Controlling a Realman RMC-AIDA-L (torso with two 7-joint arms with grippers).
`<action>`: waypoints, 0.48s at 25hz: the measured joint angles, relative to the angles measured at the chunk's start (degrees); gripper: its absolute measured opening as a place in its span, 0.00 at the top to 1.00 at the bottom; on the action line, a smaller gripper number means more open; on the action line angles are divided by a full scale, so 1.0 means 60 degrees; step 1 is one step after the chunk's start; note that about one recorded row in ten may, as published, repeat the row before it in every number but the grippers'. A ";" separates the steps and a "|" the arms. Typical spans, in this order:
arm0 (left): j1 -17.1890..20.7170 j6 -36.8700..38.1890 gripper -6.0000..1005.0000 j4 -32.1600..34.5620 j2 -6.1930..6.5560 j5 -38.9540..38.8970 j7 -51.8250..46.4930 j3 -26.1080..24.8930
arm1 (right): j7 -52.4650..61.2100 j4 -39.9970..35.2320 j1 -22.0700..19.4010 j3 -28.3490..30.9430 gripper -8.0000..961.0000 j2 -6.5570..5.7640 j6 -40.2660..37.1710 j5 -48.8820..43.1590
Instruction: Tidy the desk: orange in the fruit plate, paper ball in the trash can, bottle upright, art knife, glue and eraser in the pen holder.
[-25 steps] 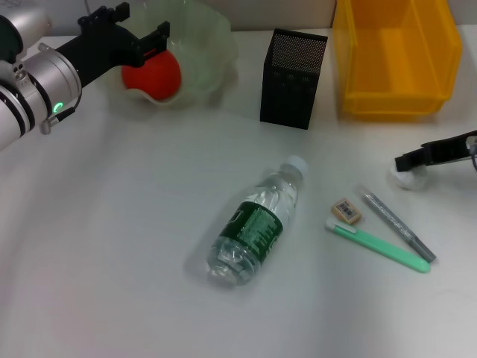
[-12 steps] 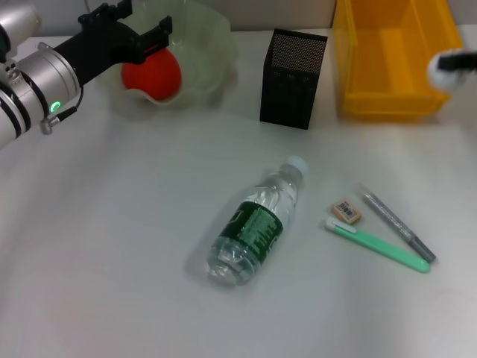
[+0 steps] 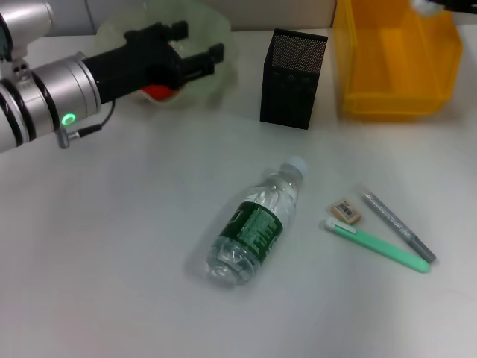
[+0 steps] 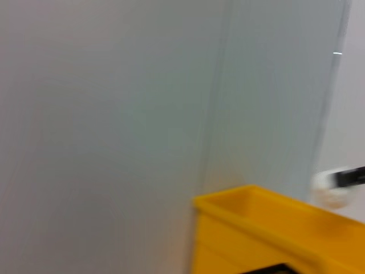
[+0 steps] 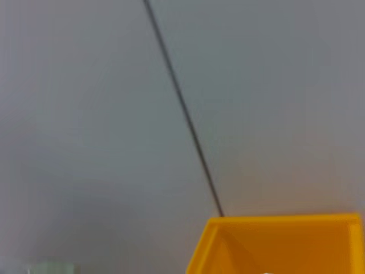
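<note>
The orange (image 3: 155,93) lies in the pale-green fruit plate (image 3: 218,31), mostly hidden under my left arm. My left gripper (image 3: 197,43) hangs open over the plate, holding nothing. At the picture's top right edge, my right gripper (image 3: 436,6) is shut on the white paper ball (image 3: 425,7) above the yellow trash can (image 3: 395,63). The left wrist view also shows the paper ball (image 4: 329,189) above the trash can (image 4: 256,228). The bottle (image 3: 257,224) lies on its side mid-table. The eraser (image 3: 346,210), green art knife (image 3: 376,245) and grey glue (image 3: 399,227) lie to its right.
The black mesh pen holder (image 3: 293,68) stands between the fruit plate and the trash can. The right wrist view shows the trash can (image 5: 279,245) from above, against a wall.
My right gripper lifted the paper ball off the table and carried it up over the trash can. My left gripper has come off the orange and shifted right over the plate.
</note>
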 joint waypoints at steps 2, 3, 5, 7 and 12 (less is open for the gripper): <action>0.0185 0.0039 0.28 0.0372 0.0005 0.0110 -0.0326 0.0268 | -0.0221 0.0359 0.0198 0.0002 0.65 0.0011 0.0153 -0.0018; 0.0676 0.0232 0.29 0.1555 0.0014 0.1000 -0.1643 0.0848 | -0.0266 0.0470 0.0256 0.0005 0.65 0.0022 0.0230 -0.0033; 0.0779 0.0361 0.29 0.1947 0.0010 0.1498 -0.2253 0.0970 | -0.0370 0.0666 0.0324 -0.0079 0.66 0.0051 0.0359 -0.0052; 0.0845 0.0651 0.29 0.2421 -0.0005 0.2253 -0.3220 0.1111 | -0.0476 0.0819 0.0331 -0.0273 0.66 0.0056 0.0432 -0.0052; 0.0592 0.1254 0.29 0.2815 -0.0030 0.3435 -0.5183 0.1566 | -0.0511 0.0906 0.0238 -0.0426 0.50 0.0069 0.0556 0.0036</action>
